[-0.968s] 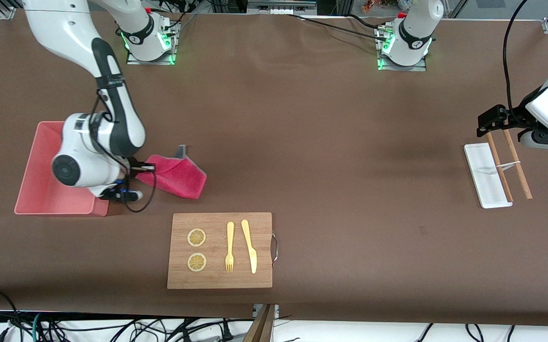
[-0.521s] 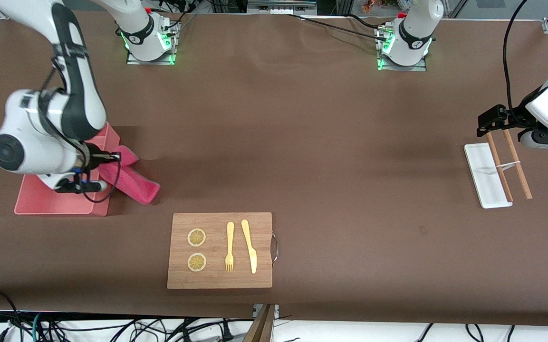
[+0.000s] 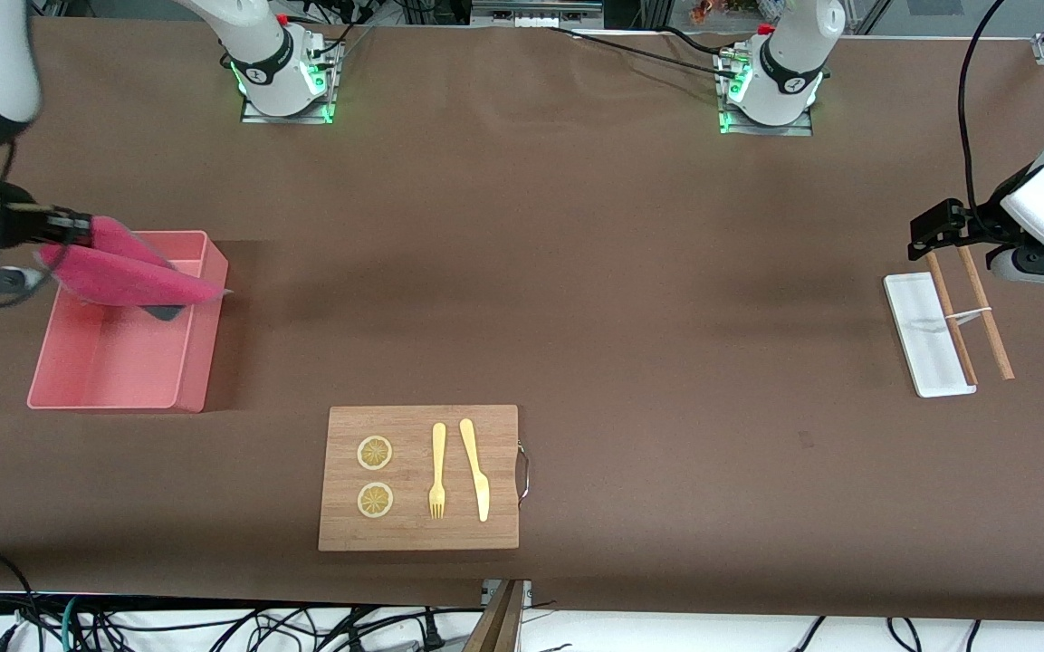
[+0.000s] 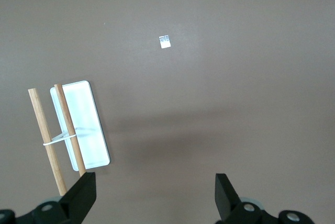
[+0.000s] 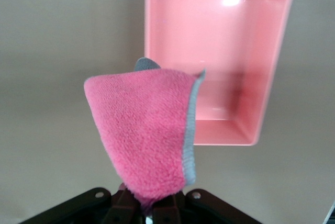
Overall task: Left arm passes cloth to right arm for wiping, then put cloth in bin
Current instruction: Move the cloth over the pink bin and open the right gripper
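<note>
The right hand, clamped on the cloth, dangles it above the bin; only the drop remains. The left hand waits, fingers apart, over the counter by a white tray.

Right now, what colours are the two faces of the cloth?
The cloth is magenta-pink on one face and grey on the other, clearest in the right wrist view.

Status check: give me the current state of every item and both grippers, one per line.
cloth: held in the air, hanging over the bin
bin: upright, nothing inside
right gripper: shut on the cloth, over the bin
left gripper: open, holding nothing, waiting over the white tray's end
white tray: flat on table, banded sticks across it
cutting board: flat, carrying fork, knife, two lemon slices
</note>
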Controlling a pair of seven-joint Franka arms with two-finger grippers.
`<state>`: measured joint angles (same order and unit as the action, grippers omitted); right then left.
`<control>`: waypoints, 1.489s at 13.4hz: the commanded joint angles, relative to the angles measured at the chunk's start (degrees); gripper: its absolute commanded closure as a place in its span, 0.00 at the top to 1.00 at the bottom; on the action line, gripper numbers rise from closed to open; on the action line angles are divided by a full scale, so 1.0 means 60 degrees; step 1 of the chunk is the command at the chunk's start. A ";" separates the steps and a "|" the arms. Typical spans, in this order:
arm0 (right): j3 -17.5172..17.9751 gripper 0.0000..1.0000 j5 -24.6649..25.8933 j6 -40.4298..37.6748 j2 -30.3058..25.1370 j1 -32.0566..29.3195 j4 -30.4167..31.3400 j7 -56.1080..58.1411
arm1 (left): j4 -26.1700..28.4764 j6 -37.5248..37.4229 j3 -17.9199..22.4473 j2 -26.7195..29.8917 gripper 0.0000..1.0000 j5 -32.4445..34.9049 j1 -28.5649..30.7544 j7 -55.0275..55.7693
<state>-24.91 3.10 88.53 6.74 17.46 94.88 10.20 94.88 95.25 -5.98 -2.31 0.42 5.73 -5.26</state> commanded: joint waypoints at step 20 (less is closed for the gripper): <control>0.2364 1.00 -0.0619 0.0714 -0.1446 -0.0741 0.0257 0.0028 | -0.0228 -0.0275 0.0000 -0.0069 1.00 -0.0158 0.0027 -0.0223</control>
<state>-11.60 -0.21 92.05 -2.21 13.42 95.67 10.75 94.88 94.74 -5.98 -2.32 0.42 5.74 -5.26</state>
